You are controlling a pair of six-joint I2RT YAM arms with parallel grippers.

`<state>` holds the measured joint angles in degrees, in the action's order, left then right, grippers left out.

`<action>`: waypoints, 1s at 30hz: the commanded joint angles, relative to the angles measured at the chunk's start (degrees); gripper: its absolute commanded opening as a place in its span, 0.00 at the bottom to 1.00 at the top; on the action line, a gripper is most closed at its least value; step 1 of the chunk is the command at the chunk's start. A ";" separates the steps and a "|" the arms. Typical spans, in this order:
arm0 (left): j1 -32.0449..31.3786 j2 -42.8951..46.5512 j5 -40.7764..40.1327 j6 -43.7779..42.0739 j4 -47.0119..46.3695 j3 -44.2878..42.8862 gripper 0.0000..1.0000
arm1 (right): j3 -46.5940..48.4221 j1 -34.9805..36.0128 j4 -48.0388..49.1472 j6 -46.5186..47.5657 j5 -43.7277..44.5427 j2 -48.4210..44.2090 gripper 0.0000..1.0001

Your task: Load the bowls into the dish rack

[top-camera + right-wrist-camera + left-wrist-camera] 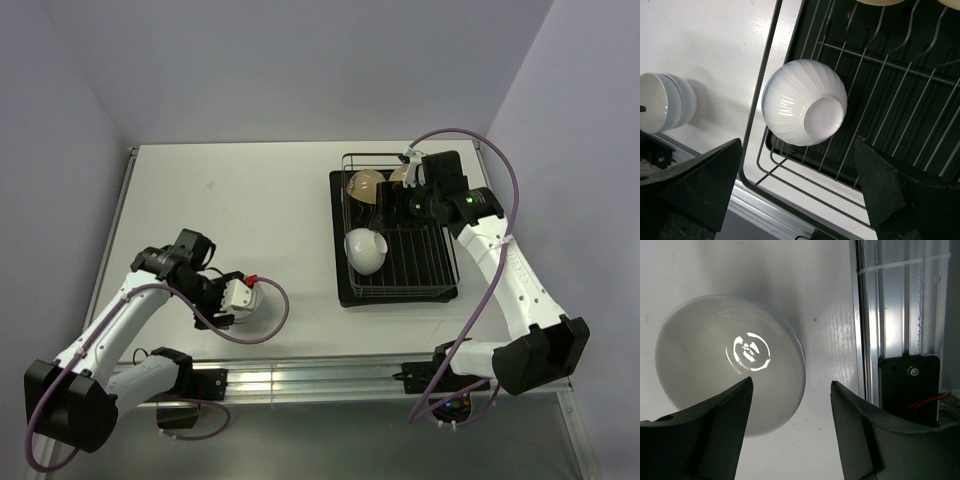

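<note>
A white bowl point(725, 370) stands upright on the table near the front edge, and it shows beside the left fingers from above point(246, 298). My left gripper point(790, 430) is open and straddles its front rim, one finger over the inside and the other over bare table. The dish rack point(400, 298) holds a white ribbed bowl point(802, 102) bottom-up at its front left and two tan bowls point(365, 185) at the back. My right gripper point(797, 190) hangs open above the middle of the rack, holding nothing.
An aluminium rail point(900, 300) with a black bracket point(910, 385) runs along the table's near edge, just in front of the left gripper. A purple cable point(270, 320) loops in the air above the bowl. Walls close in the back and both sides.
</note>
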<state>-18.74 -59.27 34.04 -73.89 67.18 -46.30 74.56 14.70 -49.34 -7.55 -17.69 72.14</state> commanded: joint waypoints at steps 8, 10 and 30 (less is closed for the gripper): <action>-3.67 -4.63 -0.38 -0.56 -3.72 -0.19 0.56 | -1.00 -0.37 0.39 0.61 -1.03 -1.12 1.00; -3.85 -4.89 -0.38 -0.73 -3.81 0.16 0.55 | -0.91 -0.37 0.39 0.61 -1.11 -0.86 1.00; -5.87 -6.39 0.41 -0.38 -1.61 -0.28 0.28 | -0.56 -0.72 -0.05 0.70 -1.12 -0.51 1.00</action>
<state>-24.27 -65.84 33.10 -73.89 63.88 -45.21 73.69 14.35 -49.41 -7.53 -18.57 72.14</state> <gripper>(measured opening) 0.290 0.997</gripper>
